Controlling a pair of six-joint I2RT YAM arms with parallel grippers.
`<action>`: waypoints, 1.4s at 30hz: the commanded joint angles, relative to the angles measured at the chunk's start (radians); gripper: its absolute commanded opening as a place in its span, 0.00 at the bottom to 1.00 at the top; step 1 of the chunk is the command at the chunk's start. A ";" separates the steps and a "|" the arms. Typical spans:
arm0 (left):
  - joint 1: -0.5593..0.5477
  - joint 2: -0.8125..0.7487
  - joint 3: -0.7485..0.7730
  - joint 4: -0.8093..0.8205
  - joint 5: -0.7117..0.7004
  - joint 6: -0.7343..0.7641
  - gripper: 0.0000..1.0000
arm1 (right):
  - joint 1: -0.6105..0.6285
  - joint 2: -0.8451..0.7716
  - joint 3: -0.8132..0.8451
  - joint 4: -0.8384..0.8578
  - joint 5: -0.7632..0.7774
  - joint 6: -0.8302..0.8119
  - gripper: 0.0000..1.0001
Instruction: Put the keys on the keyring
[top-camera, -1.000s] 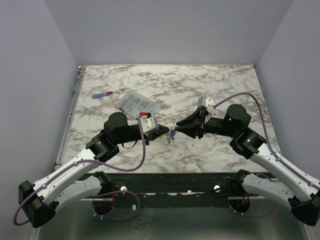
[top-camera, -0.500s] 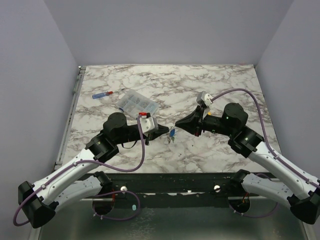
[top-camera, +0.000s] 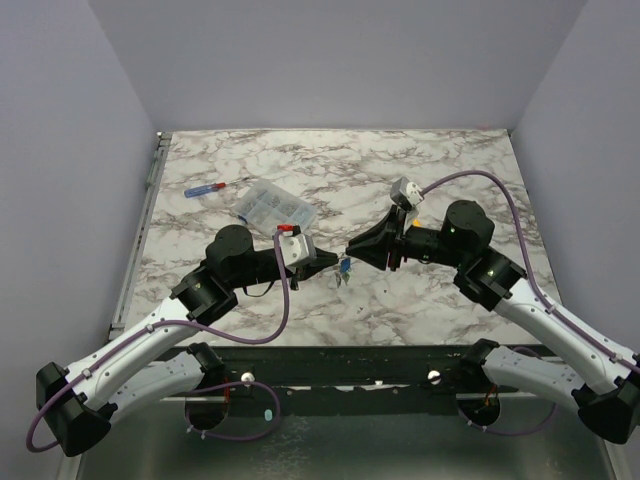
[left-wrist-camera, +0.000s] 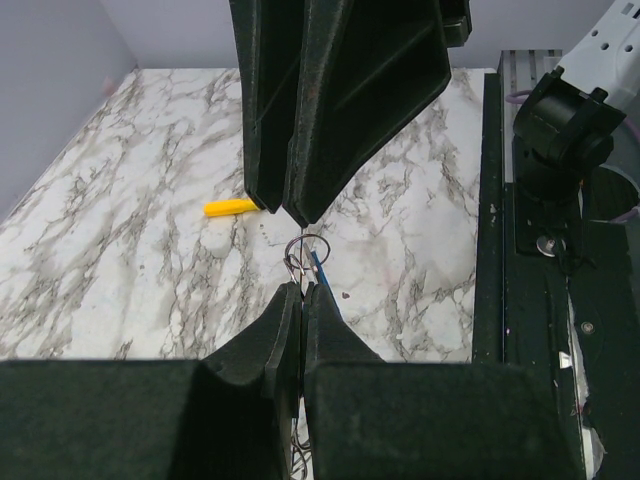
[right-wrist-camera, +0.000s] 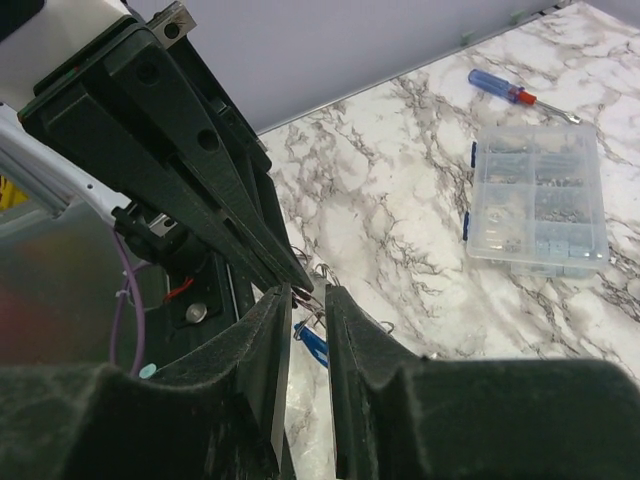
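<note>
- The keyring is pinched in the left gripper. Its fingers are pressed tight together, and the wire loop sticks out just past the tips.
- The keys hang under the ring, above the marble table. One blue key shows clearly; the others are too small to tell.
- The right gripper is nose to nose with the left one. Its jaws stand slightly apart, with a narrow gap right at the ring wire. I cannot tell whether they touch the ring.
- The left arm reaches in low from the left, its gripper near level and pointing right.
- The right arm reaches in from the right, wrist up, fingers angled down-left toward the ring.
- Compared with a second ago, the right wrist has turned a little and the arm has shifted a bit left. The left arm and keys are in the same place.
- A clear compartment box and a screwdriver lie close together at the far left.
- A yellow piece lies on the table near the ring.
</note>
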 joint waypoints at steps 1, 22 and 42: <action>-0.003 -0.014 -0.006 0.054 0.014 0.012 0.00 | 0.011 0.011 0.031 -0.005 -0.032 0.021 0.29; -0.003 -0.015 -0.007 0.062 0.014 0.003 0.00 | 0.029 0.014 -0.041 0.015 0.009 0.015 0.17; -0.003 -0.044 -0.020 0.098 0.038 -0.015 0.00 | 0.028 -0.005 -0.095 -0.033 0.057 -0.029 0.19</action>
